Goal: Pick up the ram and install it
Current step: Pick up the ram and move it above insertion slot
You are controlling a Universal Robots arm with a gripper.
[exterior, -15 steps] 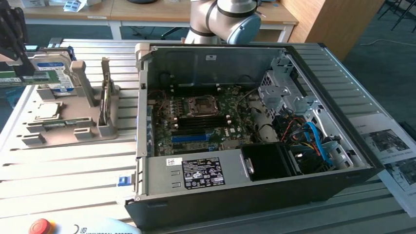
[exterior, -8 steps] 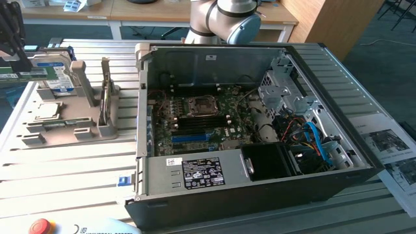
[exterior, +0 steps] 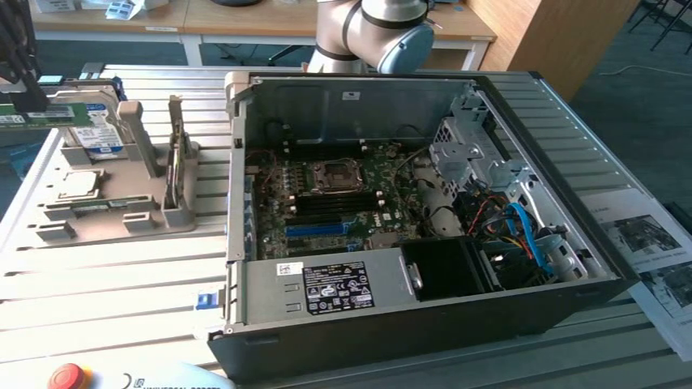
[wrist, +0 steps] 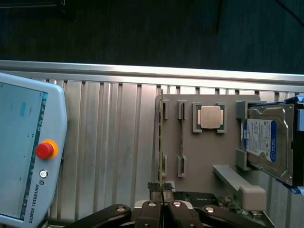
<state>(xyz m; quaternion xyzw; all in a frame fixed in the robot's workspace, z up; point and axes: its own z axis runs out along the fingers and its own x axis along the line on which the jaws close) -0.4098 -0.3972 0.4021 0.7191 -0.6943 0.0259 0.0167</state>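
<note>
The ram (exterior: 52, 114), a narrow green stick with a white label, hangs in the air at the exterior view's far left, above the grey parts fixture (exterior: 141, 174). My gripper (exterior: 18, 104) is shut on it. In the wrist view the ram (wrist: 160, 142) is edge-on, a thin line running out from between my closed fingers (wrist: 152, 209), with the gripper (wrist: 164, 205) over the fixture (wrist: 209, 156). The open computer case (exterior: 433, 332) lies at the exterior view's right of the fixture, its motherboard (exterior: 324, 194) exposed with dark memory slots and a blue slot (exterior: 324, 229).
The fixture also holds a blue-labelled hard drive (exterior: 96, 136) (wrist: 266, 140), a CPU (exterior: 78, 185) (wrist: 210, 117) and a second green stick (exterior: 103, 204). A teach pendant with a red button (wrist: 45, 149) lies on the ribbed metal table (exterior: 119, 275). Papers (exterior: 649, 243) lie beside the case.
</note>
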